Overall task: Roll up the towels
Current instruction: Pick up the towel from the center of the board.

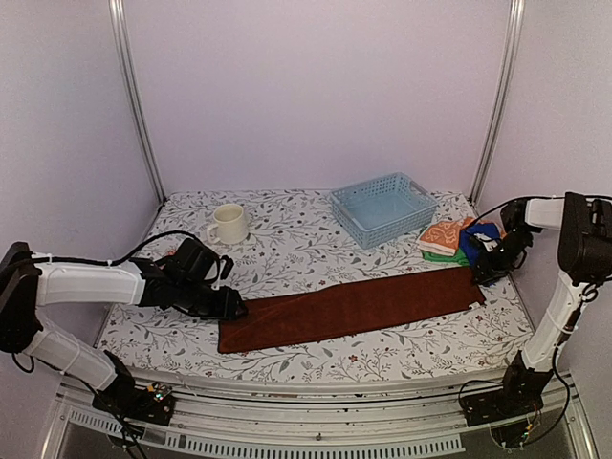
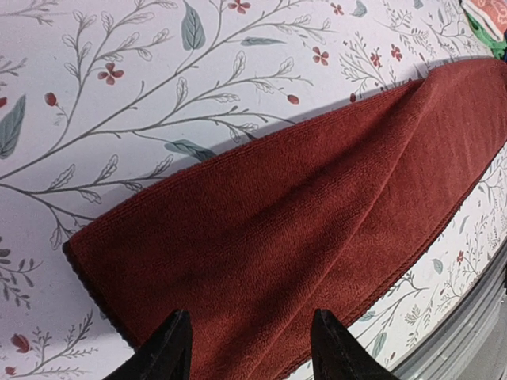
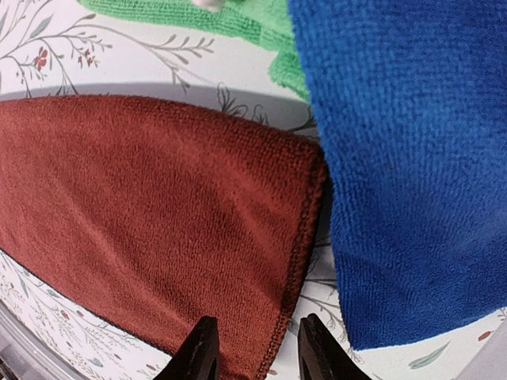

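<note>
A dark rust-brown towel lies folded into a long flat strip across the front of the table. My left gripper hovers at its left end, fingers spread over the cloth, open with nothing pinched. At the towel's right end my right gripper stands open, the stitched edge of the brown towel lying flat between its fingers. Right beside that end sits a royal-blue towel. It rests by an orange patterned towel and a green one.
A pale blue lattice basket stands at the back right and a cream mug at the back left. The floral tablecloth covers the table. Metal frame posts rise at the back corners, and a rail runs along the near edge.
</note>
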